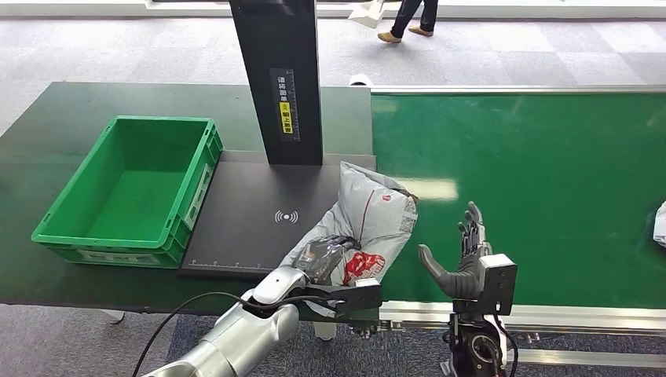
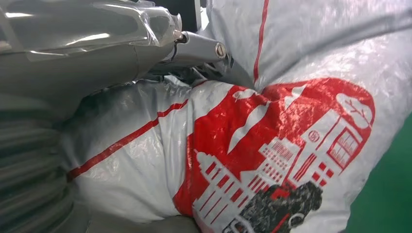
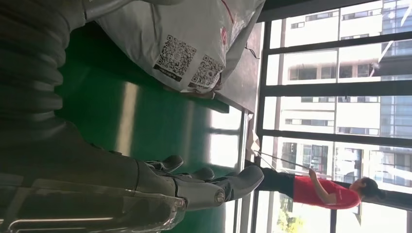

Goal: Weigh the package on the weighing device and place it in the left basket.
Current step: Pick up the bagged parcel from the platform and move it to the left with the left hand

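A grey plastic mailer package [image 1: 369,216] with red print lies across the right edge of the black weighing platform [image 1: 243,224] and onto the green belt [image 1: 534,188]. My left hand [image 1: 330,263] grips its near end, dark fingers pressed into the bag; close up, the package [image 2: 272,160] bulges against my left hand [image 2: 111,43]. My right hand [image 1: 463,255] stands open and upright over the belt, just right of the package and apart from it. The package's code labels [image 3: 187,60] show beyond my right hand [image 3: 204,187]. The green basket [image 1: 133,188] sits left of the platform.
A black post [image 1: 281,78] rises from the back of the platform. Another pale parcel [image 1: 660,224] lies at the belt's far right edge. One person [image 1: 408,20] walks on the carpet behind the table; the same person, in a red top [image 3: 335,191], is by the windows.
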`<action>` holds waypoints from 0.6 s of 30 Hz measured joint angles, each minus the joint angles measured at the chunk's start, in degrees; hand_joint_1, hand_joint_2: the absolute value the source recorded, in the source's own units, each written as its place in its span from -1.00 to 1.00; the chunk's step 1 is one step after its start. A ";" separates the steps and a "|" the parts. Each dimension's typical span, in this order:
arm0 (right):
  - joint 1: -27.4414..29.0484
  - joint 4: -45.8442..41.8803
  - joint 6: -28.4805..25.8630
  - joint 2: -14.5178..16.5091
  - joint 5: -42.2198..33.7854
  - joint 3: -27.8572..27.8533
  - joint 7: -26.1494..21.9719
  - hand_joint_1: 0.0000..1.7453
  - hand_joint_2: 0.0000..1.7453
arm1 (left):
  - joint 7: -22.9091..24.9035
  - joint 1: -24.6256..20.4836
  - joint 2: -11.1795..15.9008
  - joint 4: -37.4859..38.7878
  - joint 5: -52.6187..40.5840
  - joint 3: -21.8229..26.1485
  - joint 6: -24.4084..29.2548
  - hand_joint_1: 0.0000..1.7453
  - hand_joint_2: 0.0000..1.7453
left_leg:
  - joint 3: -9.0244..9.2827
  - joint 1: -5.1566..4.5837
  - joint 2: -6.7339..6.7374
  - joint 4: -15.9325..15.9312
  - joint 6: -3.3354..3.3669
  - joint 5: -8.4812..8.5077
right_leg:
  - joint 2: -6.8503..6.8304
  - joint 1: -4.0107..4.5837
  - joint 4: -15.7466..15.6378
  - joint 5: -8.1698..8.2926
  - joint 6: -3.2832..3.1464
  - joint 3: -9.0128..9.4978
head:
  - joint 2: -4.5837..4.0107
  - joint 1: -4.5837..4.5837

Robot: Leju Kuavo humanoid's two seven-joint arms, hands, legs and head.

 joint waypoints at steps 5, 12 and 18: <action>1.18 -1.72 0.62 0.39 0.31 -0.98 0.26 -1.00 1.00 | -2.13 0.29 -0.01 0.18 -0.32 0.63 3.82 1.00 1.00 | 0.03 0.01 -0.01 0.00 0.06 0.27 | 0.00 0.02 0.01 0.25 -0.16 0.01 | 0.01 0.00; 2.91 -4.37 1.53 0.48 -0.35 -1.96 0.58 -1.00 1.00 | -6.40 4.56 0.13 -2.20 3.58 4.55 20.18 1.00 1.00 | -0.31 0.01 0.07 0.01 -0.11 0.55 | 0.03 0.03 0.03 0.38 -0.20 -0.44 | 0.00 -0.01; 3.51 -4.90 1.68 0.46 -1.47 -2.29 0.40 -1.00 1.00 | -16.37 6.63 1.22 -9.66 9.60 10.17 34.15 1.00 1.00 | -0.54 0.02 0.03 0.03 -0.14 0.66 | 0.01 0.03 0.07 0.40 -0.17 -0.65 | 0.00 -0.01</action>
